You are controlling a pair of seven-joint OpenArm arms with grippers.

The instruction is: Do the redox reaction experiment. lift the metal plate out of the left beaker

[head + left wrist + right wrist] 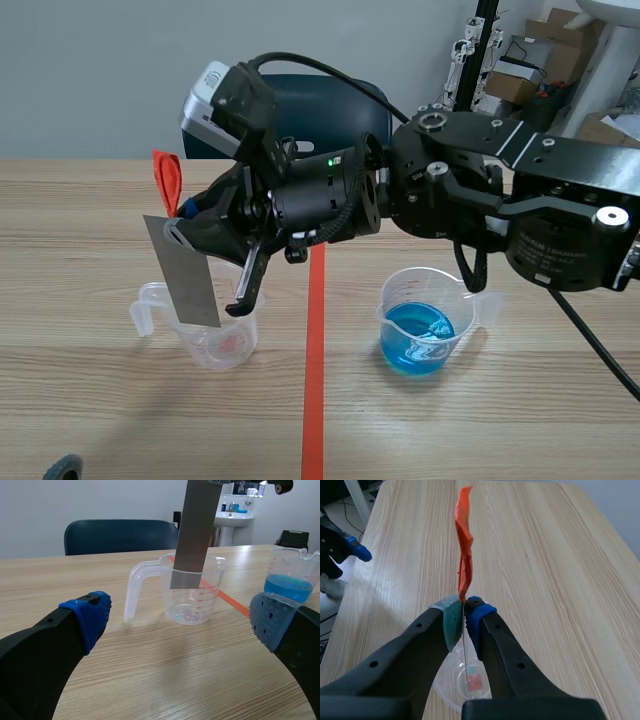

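Metal plate [185,270] pinched between right fingers [451,623], tip inside left beaker [226,346].

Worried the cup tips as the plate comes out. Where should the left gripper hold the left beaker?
Probably the handle, coming low from the robot's left. It juts off the left beaker toward the open left gripper, a thin strip the jaws can span. Above is blocked: the right gripper holds the metal plate down into the rim.
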